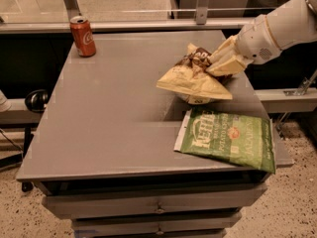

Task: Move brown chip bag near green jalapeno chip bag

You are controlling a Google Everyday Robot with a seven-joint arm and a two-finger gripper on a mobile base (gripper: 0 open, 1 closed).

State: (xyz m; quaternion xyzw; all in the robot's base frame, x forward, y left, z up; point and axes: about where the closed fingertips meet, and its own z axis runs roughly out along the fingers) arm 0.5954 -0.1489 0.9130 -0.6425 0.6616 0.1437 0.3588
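The brown chip bag (193,81) is pale tan with a dark brown panel and hangs tilted just above the table, right of centre. My gripper (218,63) comes in from the right on a white arm and is opening at the bag's upper right end. The green jalapeno chip bag (227,138) lies flat at the table's front right corner, directly in front of and below the tan bag, with a small gap between them.
A red soda can (82,35) stands upright at the table's back left corner. The grey table (109,123) has drawers below its front edge. A metal rail and posts run behind the table.
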